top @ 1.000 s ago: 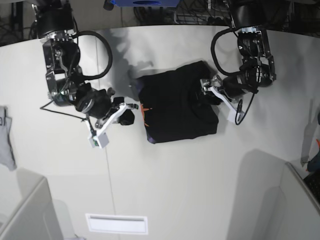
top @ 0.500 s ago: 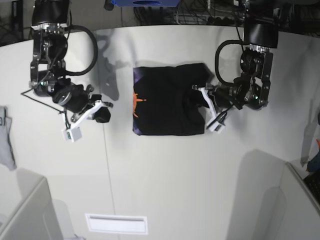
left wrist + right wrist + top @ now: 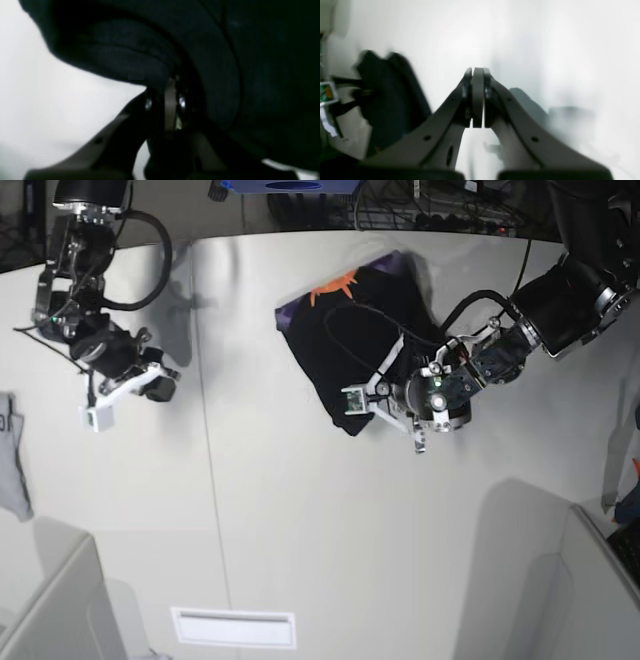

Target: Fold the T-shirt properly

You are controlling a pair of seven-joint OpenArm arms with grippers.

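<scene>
In the left wrist view, the black T-shirt [image 3: 225,62] fills most of the picture, very close and dark. The jaws of the left gripper [image 3: 170,105] are pressed together on a fold of the black cloth, and the cloth bulges out just above them. The pale table [image 3: 50,105] shows on the left side. In the right wrist view, the right gripper [image 3: 477,97] has its jaws pressed flat together with nothing between them. It hangs over the bare white table [image 3: 557,50]. A dark blurry shape sits at the left, too blurry to name. In the base view, the T-shirt [image 3: 340,345] lies folded in a tilted bundle near the far middle of the table [image 3: 300,530]. A strip of purple and a small orange mark [image 3: 335,283] show at its top edge. The left gripper [image 3: 385,395], on the right side of this view, bites the lower right edge of the bundle. Its arm reaches in from the far right. The right gripper [image 3: 155,385] is on the left side of this view, well apart from the shirt, above bare table. A small grey cloth [image 3: 12,455] lies at the far left edge of the table.
</scene>
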